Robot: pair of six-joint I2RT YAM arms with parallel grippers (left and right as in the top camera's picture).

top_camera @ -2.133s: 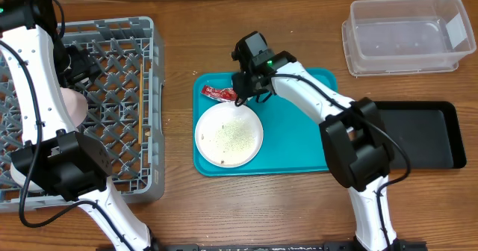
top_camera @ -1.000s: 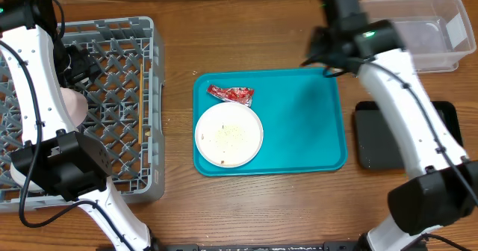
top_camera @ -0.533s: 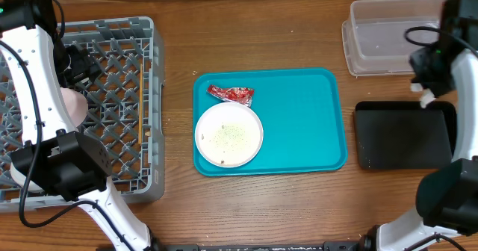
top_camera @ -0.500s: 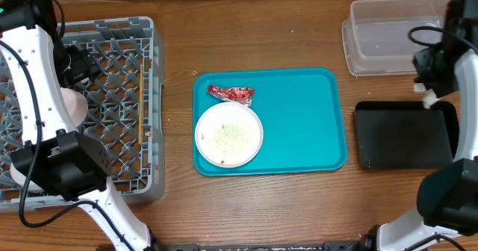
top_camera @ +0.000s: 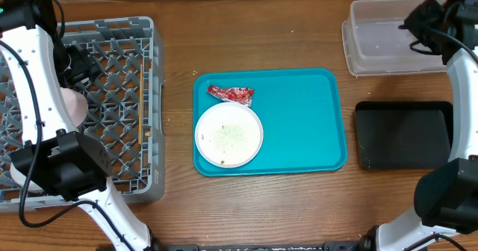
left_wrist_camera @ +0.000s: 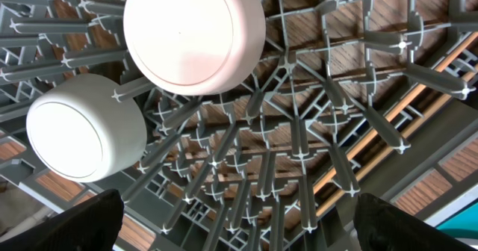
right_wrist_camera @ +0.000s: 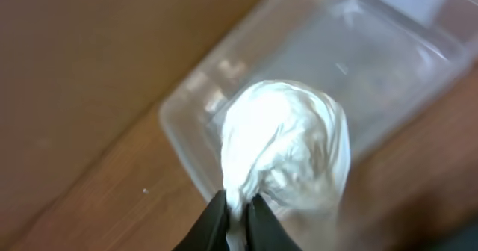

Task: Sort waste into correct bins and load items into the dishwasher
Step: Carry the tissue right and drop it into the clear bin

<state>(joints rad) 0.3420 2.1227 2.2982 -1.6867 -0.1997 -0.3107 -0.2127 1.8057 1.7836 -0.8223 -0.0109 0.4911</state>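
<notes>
**A:** Why is the right gripper [right_wrist_camera: 235, 215] out over the far right corner of the worktop?

**B:** Its fingers are pinched together on a twist of the crumpled white tissue [right_wrist_camera: 287, 150], and the wad hangs over the clear tub [right_wrist_camera: 388, 64]. I judge that tub to be the bin for it. Holding it there means a release lands it inside the rim and not on the wood.

**A:** Is the tissue touching the tub?

**B:** I cannot tell, because the wrist view is blurred. It looks to be above the tub, not in it.

**A:** And the black tray [top_camera: 403, 135]?

**B:** It lies at the right edge, nearer than the tub, with nothing in it. It is probably the other bin.

**A:** What waits in the middle?

**B:** The teal tray [top_camera: 306, 124] carries the large white plate [top_camera: 250, 150], which is dusted with rice-like crumbs [top_camera: 228, 135]. The red wrapper [top_camera: 231, 94] lies just beyond the plate's far rim. That is 2 kinds of waste not yet sorted, and I'd say the plate should lose its crumbs before it is racked.

**A:** And the left gripper [left_wrist_camera: 239, 232]?

**B:** Its fingers are wide apart and hold nothing, and it hovers low over the grey rack [top_camera: 153, 64] at the left edge. Below it, 1 white-pinkish bowl [left_wrist_camera: 194, 34] and the white cup [left_wrist_camera: 86, 128] rest on the lattice. The chopsticks [left_wrist_camera: 381, 143] lie along the grid towards the rack's right wall.
</notes>
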